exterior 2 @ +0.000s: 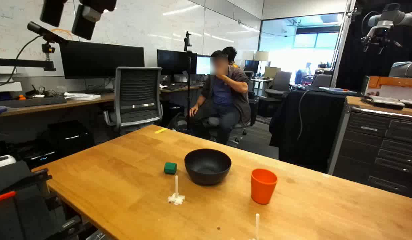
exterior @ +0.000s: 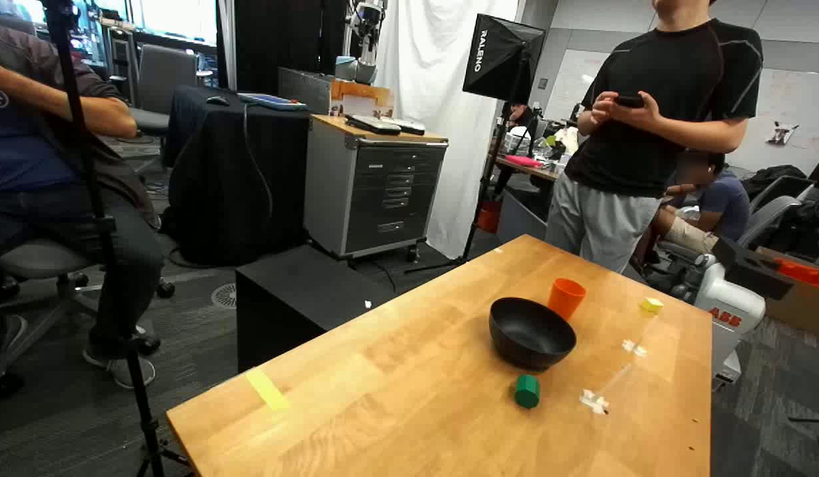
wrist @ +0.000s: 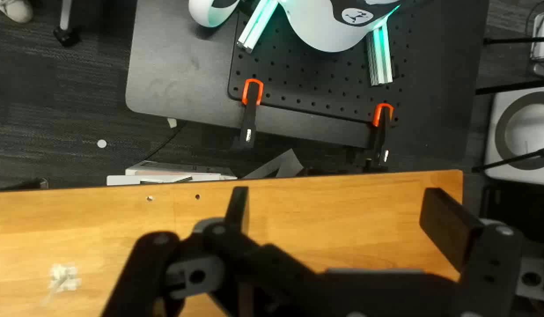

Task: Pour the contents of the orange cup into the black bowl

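The orange cup (exterior: 566, 299) stands upright on the wooden table in both exterior views. Apart from it sits the black bowl (exterior: 533, 332), wide and upright; the gap between cup and bowl (exterior 2: 208, 166) shows in an exterior view, where the cup (exterior 2: 263, 186) is to the right. The contents are hidden; none can be made out in cup or bowl. High at the top left of that exterior view hang the dark fingers of my gripper (exterior 2: 66, 26), well above the table. In the wrist view my gripper (wrist: 336, 211) is open, its jaws wide apart with only table beneath.
A green block (exterior 2: 170, 168) lies beside the bowl. A yellow block (exterior: 651, 305) sits near the table edge. Thin white posts (exterior 2: 176, 186) rise from taped spots on the table. The arm's base plate (wrist: 307, 83) with orange clamps (wrist: 253, 90) lies past the table edge.
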You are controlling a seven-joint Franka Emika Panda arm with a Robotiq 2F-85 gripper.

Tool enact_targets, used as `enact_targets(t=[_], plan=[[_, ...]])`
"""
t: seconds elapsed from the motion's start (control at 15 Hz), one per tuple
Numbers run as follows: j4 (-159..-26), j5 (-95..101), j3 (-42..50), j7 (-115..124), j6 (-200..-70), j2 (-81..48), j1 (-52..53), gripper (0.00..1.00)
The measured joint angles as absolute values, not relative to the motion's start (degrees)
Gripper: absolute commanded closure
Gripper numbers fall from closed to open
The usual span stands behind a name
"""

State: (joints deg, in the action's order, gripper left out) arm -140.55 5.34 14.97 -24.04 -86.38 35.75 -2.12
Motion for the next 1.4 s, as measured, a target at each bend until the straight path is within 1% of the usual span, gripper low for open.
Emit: enact_targets(t=[0.8,1.13,1.4], plan=[[-140.13,5.02,14.97,-24.01,-87.1,35.52,-2.14,0.0],[-138.53,1.88,15.44,-23.78,-93.73,34.14,-2.25,0.0],[-132.97,-2.12,16.45,-23.31,-98.75,30.37,-2.31,0.0]])
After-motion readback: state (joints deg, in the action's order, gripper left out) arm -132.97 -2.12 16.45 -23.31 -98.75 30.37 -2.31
